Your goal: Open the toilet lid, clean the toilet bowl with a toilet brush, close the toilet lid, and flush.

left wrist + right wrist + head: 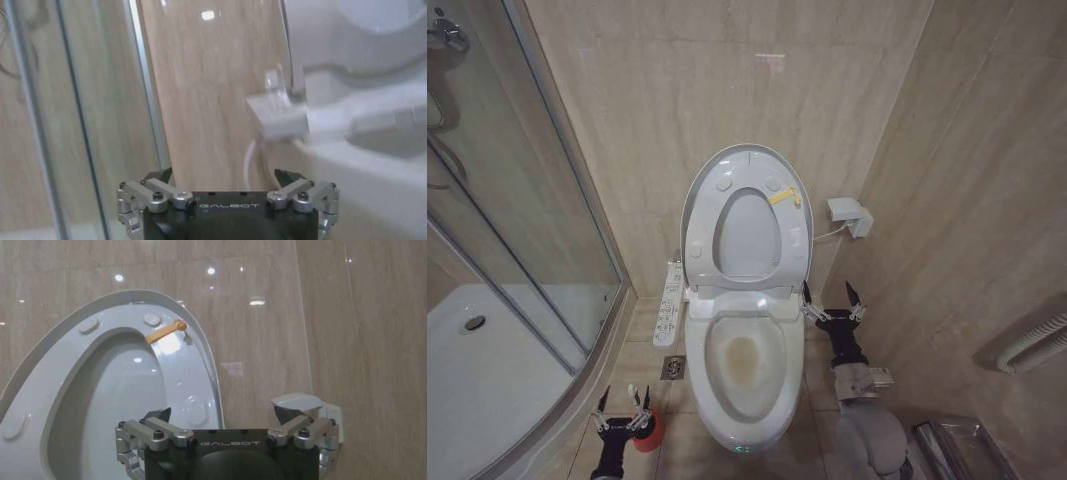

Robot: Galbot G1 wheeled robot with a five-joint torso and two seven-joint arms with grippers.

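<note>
The lid (749, 160) stood upright against the far wall, and the seat (749, 232) with its yellow tag (784, 196) was raised flat against it. In the right wrist view we saw the lid (63, 347) and the seat (177, 375) from close by, the tag (165, 331) near the seat's top. The bowl (745, 362) lay open below, its hollow stained yellowish, with a small green light at its near rim.

Our right hand (833, 302) hung just to the right of the bowl's far end, beside the hinge, its fingers spread apart and holding nothing; the right wrist view showed the same hand (229, 415) with its fingertips wide apart. Our left hand (621, 403) was on the near left, low by the floor, also spread open and empty, and touching none of the task's things. The red cup (651, 430) stood on the floor just right of it; we could make out the brush's white handle sticking up from it. In the left wrist view the left hand (229, 177) pointed at the wall beside the glass.

A control panel (669, 306) stuck out on the bowl's left. A white box (849, 216) sat on the wall to the right of the lid. The shower glass (517, 200) and tray (477, 380) were on the far left.
</note>
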